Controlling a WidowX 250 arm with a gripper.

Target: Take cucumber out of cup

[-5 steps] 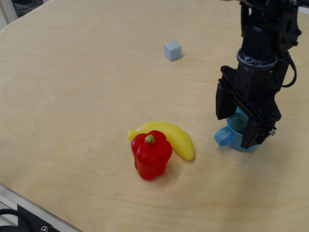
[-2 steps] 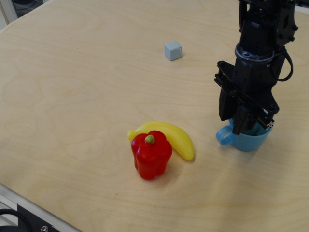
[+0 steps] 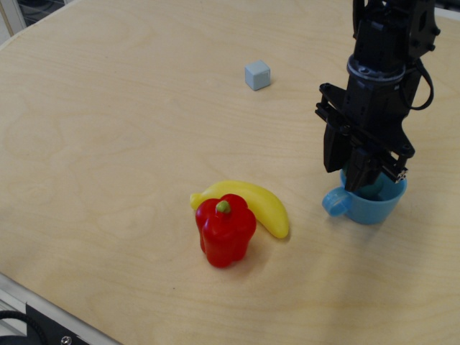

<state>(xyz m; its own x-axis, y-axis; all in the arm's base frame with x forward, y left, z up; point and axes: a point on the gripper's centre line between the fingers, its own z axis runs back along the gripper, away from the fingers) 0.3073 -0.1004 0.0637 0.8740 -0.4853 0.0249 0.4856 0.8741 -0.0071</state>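
Observation:
The light blue cup (image 3: 368, 206) stands at the right of the table, its loop handle pointing left. My black gripper (image 3: 361, 180) hangs straight over it, fingers drawn close together with the tips at the cup's mouth. A dull teal-green bit of the cucumber (image 3: 374, 189) shows between and just under the fingertips, inside the rim. Most of the cucumber is hidden by the fingers and the cup wall.
A red bell pepper (image 3: 226, 230) stands left of the cup with a yellow banana (image 3: 262, 203) lying behind it. A small pale grey-blue cube (image 3: 257, 75) sits further back. The table's front edge runs across the lower left corner.
The fingers, spread wide around the cup a second ago, have closed inside it. The gripper has since risen slightly and shifted a little left. The cup stays on the table.

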